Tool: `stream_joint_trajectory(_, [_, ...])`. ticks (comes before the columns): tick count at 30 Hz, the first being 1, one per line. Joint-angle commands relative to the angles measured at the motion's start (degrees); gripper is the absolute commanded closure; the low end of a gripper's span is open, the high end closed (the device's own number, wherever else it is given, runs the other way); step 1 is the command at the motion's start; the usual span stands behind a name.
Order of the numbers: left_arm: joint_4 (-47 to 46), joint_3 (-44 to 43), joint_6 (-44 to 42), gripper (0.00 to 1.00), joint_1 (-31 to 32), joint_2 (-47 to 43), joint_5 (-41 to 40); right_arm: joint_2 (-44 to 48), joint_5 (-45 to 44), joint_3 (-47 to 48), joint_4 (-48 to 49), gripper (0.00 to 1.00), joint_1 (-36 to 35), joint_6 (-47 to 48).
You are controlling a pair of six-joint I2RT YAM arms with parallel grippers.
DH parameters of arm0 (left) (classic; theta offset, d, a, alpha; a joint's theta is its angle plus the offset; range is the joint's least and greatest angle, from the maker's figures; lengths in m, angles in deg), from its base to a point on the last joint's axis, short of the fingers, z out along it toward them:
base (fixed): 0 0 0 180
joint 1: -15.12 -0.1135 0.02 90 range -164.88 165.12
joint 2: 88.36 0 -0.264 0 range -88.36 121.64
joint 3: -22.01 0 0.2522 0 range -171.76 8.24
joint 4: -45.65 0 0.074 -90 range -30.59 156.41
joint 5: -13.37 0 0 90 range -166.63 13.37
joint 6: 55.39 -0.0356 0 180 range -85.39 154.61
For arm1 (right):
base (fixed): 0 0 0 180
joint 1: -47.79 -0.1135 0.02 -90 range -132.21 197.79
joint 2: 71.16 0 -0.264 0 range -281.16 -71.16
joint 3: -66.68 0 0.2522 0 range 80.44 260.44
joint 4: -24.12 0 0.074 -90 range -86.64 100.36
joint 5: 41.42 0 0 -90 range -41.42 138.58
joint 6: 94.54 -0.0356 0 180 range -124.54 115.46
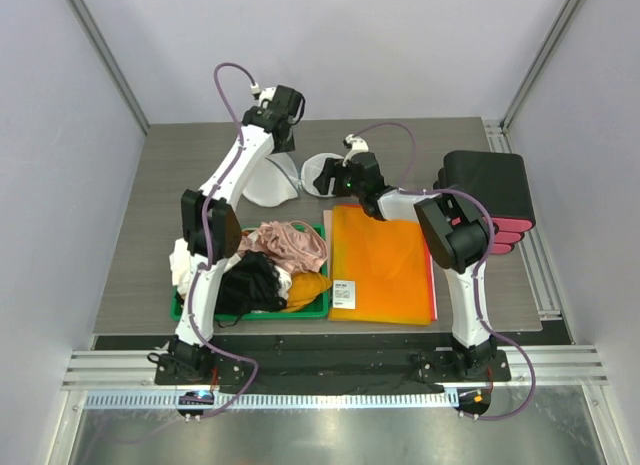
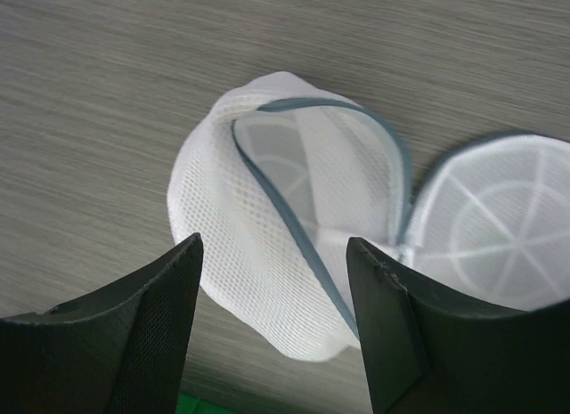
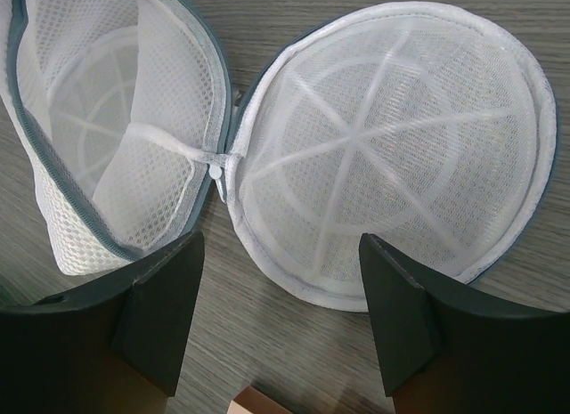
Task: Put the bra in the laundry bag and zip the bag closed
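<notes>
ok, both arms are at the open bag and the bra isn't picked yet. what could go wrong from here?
1. The bra lies in the green tray against the pink garment and other laundry; a grab may drag a neighbour along.
2. The laundry bag is wide open, but the bra may snag on its rim.
3. The left gripper and right gripper are open and hold nothing; the bag could slide during stuffing.

My grey wood-grain tabletop (image 1: 140, 235) sits boxed in by plain pale walls (image 1: 50, 185) at its left, far and right edges, with aluminium rails (image 1: 330, 370) along its near edge and a shiny metal floor (image 1: 330, 435) below, evenly lit.
</notes>
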Motion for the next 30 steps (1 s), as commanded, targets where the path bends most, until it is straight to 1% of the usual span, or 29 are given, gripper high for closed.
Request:
stream_joint_trajectory(1, [-2.01, 1.60, 1.45, 0.34, 1.58, -0.09, -9.75, 2.66, -1.07, 1.07, 1.82, 0.24, 0.23, -0.18])
stream_joint_trajectory(2, [-2.73, 3.00, 1.36, 0.34, 1.59, 0.17, -9.84, 2.57, -1.16, 1.16, 1.73, 0.24, 0.24, -0.18])
stream_joint_trajectory(4, [-3.53, 2.84, 0.83, 0.37, 1.85, 1.22, -9.05, 1.95, -1.07, 1.77, 1.03, 0.24, 0.24, -0.35])
stream_joint_trajectory(7, [-2.48, -0.39, 0.22, 0.39, 1.94, 4.21, -9.05, 1.95, -1.42, 1.86, 0.76, 0.24, 0.24, -0.35])
stream_joint_trajectory(9, [-2.39, -0.85, -0.40, 0.41, 1.94, 5.35, -9.40, 1.95, -1.51, 1.78, 0.76, 0.24, 0.24, -0.27])
stream_joint_trajectory(16, [-2.91, 0.03, -0.84, 0.46, 2.11, 5.80, -12.21, 1.51, -1.60, 2.30, 0.41, 0.24, 0.32, -0.44])
stream_joint_trajectory(17, [-3.26, 0.29, -1.01, 0.51, 2.11, 5.80, -12.39, 1.34, -1.51, 2.30, 0.32, 0.24, 0.32, -0.44])
stream_joint_trajectory(19, [-4.14, 0.38, -1.80, 0.56, 2.11, 5.88, -13.17, 1.34, -1.42, 2.39, 0.32, 0.24, 0.32, -0.53])
stream_joint_trajectory(20, [-4.41, 0.47, -1.98, 0.67, 2.03, 5.80, -13.53, 1.25, -1.51, 2.48, 0.32, 0.24, 0.24, -0.53])
stream_joint_trajectory(22, [-5.46, 0.64, -4.00, 0.77, 2.29, 5.45, -14.23, 0.90, -2.30, 2.91, -0.90, 0.24, 0.41, -0.62])
stream_joint_trajectory(23, [-5.64, 0.65, -4.35, 0.87, 2.38, 5.10, -15.63, 0.64, -2.47, 3.61, -1.26, 0.24, 0.50, -0.62])
stream_joint_trajectory(25, [-6.34, 0.99, -5.66, 0.99, 2.55, 4.22, -15.12, -0.51, -2.56, 4.58, -2.66, 0.24, 0.67, -1.23])
stream_joint_trajectory(27, [-6.95, 1.96, -5.76, 1.00, 2.99, 1.59, -14.94, -1.99, -2.74, 6.16, -3.54, 0.23, 0.59, -2.02])
stream_joint_trajectory(28, [-7.48, 4.40, -5.94, 1.00, 3.25, -0.08, -14.41, -2.61, -2.74, 6.69, -4.33, 0.23, 0.67, -2.20])
stream_joint_trajectory(29, [-8.27, 6.51, -5.94, 1.00, 3.43, -4.09, -13.63, -3.05, -2.83, 8.00, -4.86, 0.23, 0.68, -2.29])
stream_joint_trajectory(30, [-12.10, 9.49, -5.94, 1.00, 3.78, -7.09, -10.75, -3.49, -2.74, 8.62, -5.30, 0.23, 0.68, -2.63])
